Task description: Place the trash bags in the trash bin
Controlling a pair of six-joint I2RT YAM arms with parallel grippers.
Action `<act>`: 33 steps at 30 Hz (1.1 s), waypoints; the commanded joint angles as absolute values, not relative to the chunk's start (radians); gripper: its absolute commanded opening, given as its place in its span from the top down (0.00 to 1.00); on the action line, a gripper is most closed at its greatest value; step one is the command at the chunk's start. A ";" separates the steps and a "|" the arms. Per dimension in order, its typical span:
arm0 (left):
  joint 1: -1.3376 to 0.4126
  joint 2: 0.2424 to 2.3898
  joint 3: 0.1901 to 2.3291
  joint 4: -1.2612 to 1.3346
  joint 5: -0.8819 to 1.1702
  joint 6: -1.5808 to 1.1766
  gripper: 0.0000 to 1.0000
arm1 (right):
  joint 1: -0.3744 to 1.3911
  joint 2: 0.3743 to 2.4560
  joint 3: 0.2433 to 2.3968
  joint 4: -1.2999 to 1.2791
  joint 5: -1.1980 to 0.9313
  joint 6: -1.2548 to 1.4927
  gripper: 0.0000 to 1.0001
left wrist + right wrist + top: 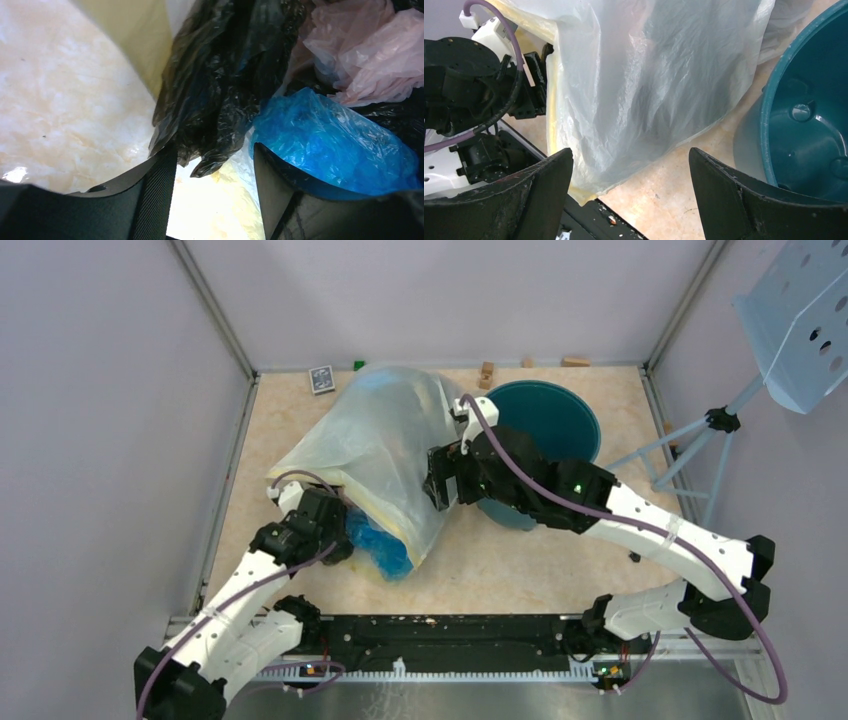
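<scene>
A crinkly black trash bag [225, 75] lies in the mouth of the large translucent whitish-yellow bag [385, 450], beside a blue bag [335, 140] and a pink one [370, 55]. My left gripper [215, 170] is open at that mouth [345, 538]; the black bag's lower tip hangs between its fingers, unclamped. The teal trash bin [560, 420] stands at the back right, partly hidden by my right arm; it also shows in the right wrist view [809, 125], with no bag inside. My right gripper [631, 165] is open and empty beside the big bag's right side [437, 480].
A card box [321, 379], a small green piece [359, 365] and wooden blocks [487, 373] lie along the back wall. A light-blue perforated stand [800, 320] leans in at the right. A black rail [440, 635] runs along the near edge. Walls enclose the table.
</scene>
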State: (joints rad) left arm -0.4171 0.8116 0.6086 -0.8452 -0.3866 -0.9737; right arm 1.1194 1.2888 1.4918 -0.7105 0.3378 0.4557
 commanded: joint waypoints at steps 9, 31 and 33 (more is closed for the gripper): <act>-0.405 0.859 0.577 -0.762 -0.311 -0.959 0.79 | 1.131 1.402 1.441 -0.693 0.308 0.472 0.14; -0.405 0.745 1.303 -1.350 -0.332 -0.852 1.00 | 1.182 1.644 1.381 -0.676 0.452 0.592 0.14; -0.405 0.793 1.398 -1.414 -0.316 -0.798 1.00 | 1.158 1.674 1.397 -0.663 0.436 0.605 0.14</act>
